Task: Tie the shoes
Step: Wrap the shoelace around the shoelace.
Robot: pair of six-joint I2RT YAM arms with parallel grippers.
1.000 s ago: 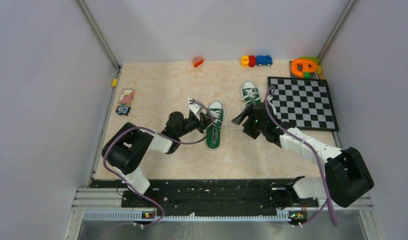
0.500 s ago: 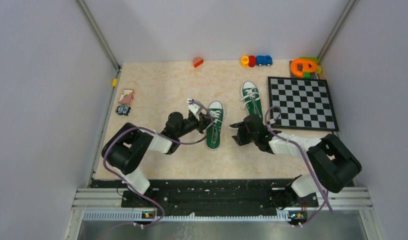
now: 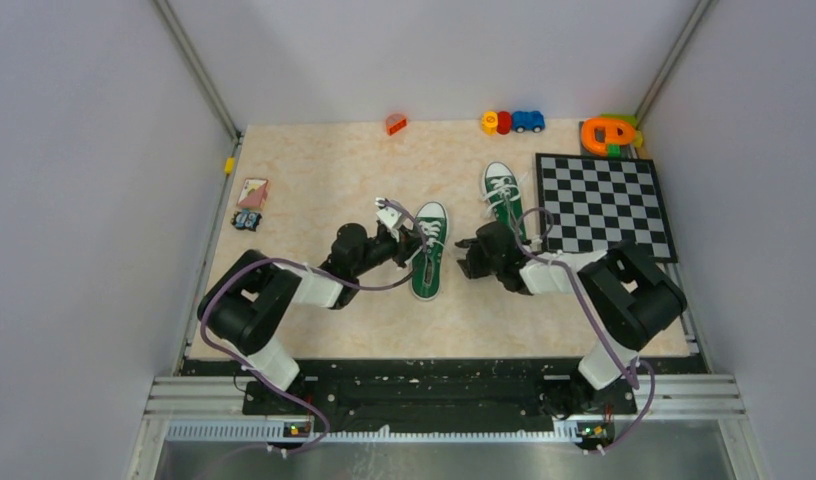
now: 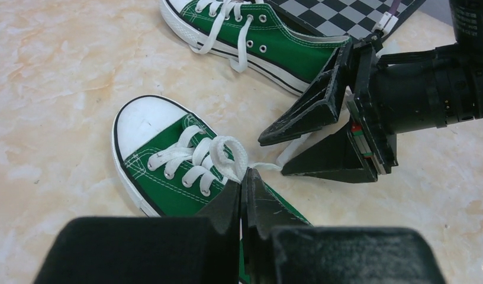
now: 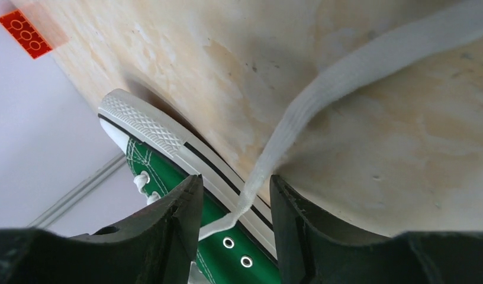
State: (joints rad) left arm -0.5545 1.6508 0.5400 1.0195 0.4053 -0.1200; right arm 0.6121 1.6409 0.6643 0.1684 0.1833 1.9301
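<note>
2 grippers work on 1 white lace

The left gripper (image 4: 242,177) is pinched shut on the lace loop (image 4: 230,155) of the first shoe (image 3: 430,262), which lies on the table (image 3: 314,190) well to the left of the checkerboard (image 3: 606,205). The second shoe (image 3: 504,195) lies just beside the checkerboard's left edge, its laces loose. The right gripper (image 5: 234,180) is between the 2 shoes, left of the checkerboard. Its fingers stand apart with the loose lace end (image 5: 322,94) running between them, not squeezed yet. The lace looks soft, floppy and light, so it may slip. I think it is best pinched near the shoe and pulled gently, because the small shoe may slide.
</note>
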